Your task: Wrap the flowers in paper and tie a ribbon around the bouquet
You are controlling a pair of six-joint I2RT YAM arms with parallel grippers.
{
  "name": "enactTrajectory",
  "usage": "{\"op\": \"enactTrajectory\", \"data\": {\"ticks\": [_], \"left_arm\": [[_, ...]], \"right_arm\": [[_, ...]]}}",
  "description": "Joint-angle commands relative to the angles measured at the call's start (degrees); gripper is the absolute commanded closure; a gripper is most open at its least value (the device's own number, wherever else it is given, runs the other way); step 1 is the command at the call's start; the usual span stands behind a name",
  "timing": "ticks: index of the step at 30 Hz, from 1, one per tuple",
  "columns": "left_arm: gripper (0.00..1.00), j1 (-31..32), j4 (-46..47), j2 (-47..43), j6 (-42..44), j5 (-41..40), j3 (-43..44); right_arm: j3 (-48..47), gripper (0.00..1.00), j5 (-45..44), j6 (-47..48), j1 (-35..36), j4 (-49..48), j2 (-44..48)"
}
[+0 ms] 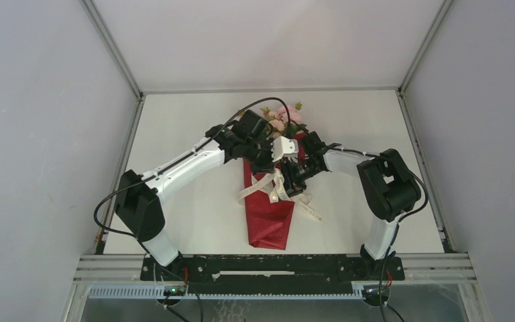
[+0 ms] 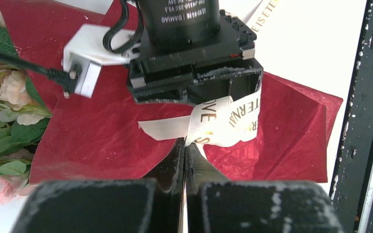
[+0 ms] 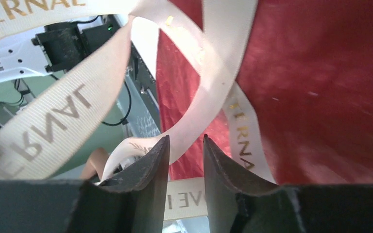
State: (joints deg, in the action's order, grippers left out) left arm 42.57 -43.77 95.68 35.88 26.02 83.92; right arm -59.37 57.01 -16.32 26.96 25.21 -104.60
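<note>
The bouquet lies mid-table: a cone of dark red paper [image 1: 268, 221] with the pink flowers [image 1: 285, 117] at its far end. The cream ribbon [image 1: 268, 188], printed with gold letters, crosses the cone in loose loops and one tail trails off to the right. My left gripper [image 1: 270, 166] is over the cone. In the left wrist view it [image 2: 185, 141] is shut on a fold of the ribbon [image 2: 223, 121] above the paper [image 2: 102, 131]. My right gripper [image 1: 290, 182] hovers close beside it. In the right wrist view it [image 3: 184, 145] is open, with ribbon [image 3: 53, 126] loops just beyond its tips.
The right gripper's black body and white camera mount [image 2: 85, 53] fill the top of the left wrist view, very close to my left fingers. White walls enclose the table. A black rail [image 1: 275, 265] runs along the near edge.
</note>
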Motion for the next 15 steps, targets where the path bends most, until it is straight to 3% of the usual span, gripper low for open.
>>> {"op": "enactTrajectory", "data": {"ticks": [1,2,3,4,5,11,15], "left_arm": [[1.0,-0.67,3.92,1.37,-3.19,-0.79,1.94],[1.0,-0.79,4.41,1.95,-3.9,-0.87,2.07],[1.0,-0.77,4.62,2.44,-4.37,-0.87,2.3],[1.0,-0.76,4.79,2.97,-4.66,-0.88,2.5],[1.0,-0.81,4.91,3.39,-4.78,-0.93,2.62],[1.0,-1.58,7.02,4.41,-6.58,-1.49,2.32],[1.0,-2.67,8.13,4.58,-8.55,-1.15,2.05]], "right_arm": [[-1.86,0.54,-4.17,2.36,-3.75,3.54,3.67],[-1.83,0.47,-4.95,2.23,-4.6,3.73,4.3],[-1.83,0.33,-5.53,2.11,-5.43,3.85,4.88],[-1.86,0.06,-6.25,1.96,-6.09,3.83,5.45],[-1.86,0.01,-7.09,1.69,-6.67,3.8,6.11],[-1.14,0.0,-16.51,-1.45,-12.61,3.12,11.7],[5.27,0.0,-21.43,-7.16,-17.17,-7.64,21.55]]}}
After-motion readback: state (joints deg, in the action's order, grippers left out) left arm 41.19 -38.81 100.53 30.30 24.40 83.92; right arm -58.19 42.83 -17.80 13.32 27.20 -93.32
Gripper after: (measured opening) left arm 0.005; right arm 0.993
